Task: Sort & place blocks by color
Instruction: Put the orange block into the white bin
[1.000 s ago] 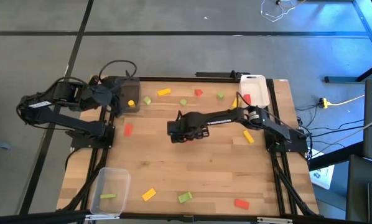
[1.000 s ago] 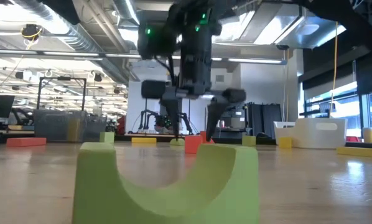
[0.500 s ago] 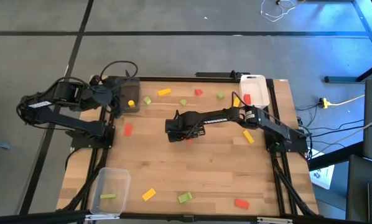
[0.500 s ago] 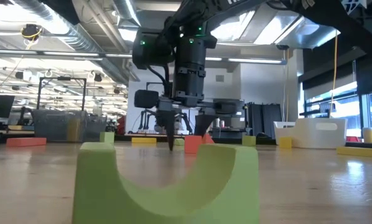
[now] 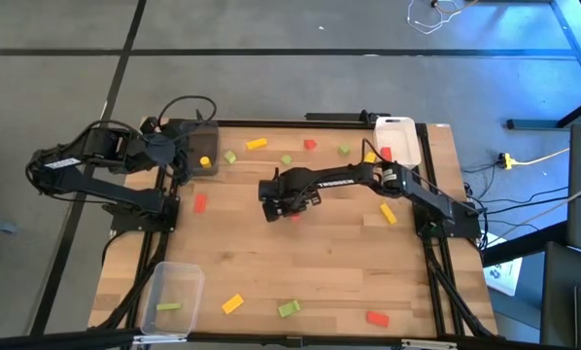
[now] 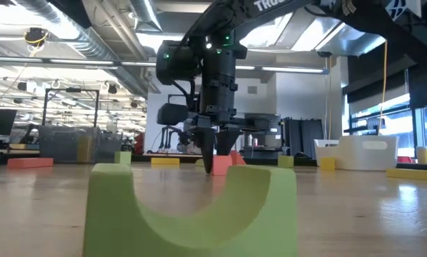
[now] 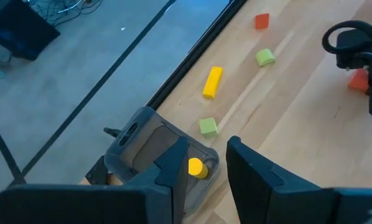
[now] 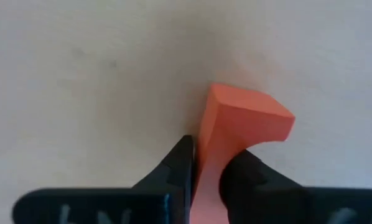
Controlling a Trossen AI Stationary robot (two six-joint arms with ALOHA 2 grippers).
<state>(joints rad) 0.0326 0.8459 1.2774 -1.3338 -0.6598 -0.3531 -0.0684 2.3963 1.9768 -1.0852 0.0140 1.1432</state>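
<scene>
Right gripper (image 8: 206, 165) fingers pinch a small red-orange chunky block (image 8: 242, 127) at table centre. Left gripper (image 7: 201, 163) fingers apart, empty.

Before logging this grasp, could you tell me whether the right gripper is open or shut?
Shut on the red block: in the right wrist view, the right gripper pinches it from both sides on the wooden table.

Grey floor (image 5: 271, 87) (dark seams), ceiling strip lights (image 6: 49, 44), window (image 6: 406, 118) at right.
</scene>
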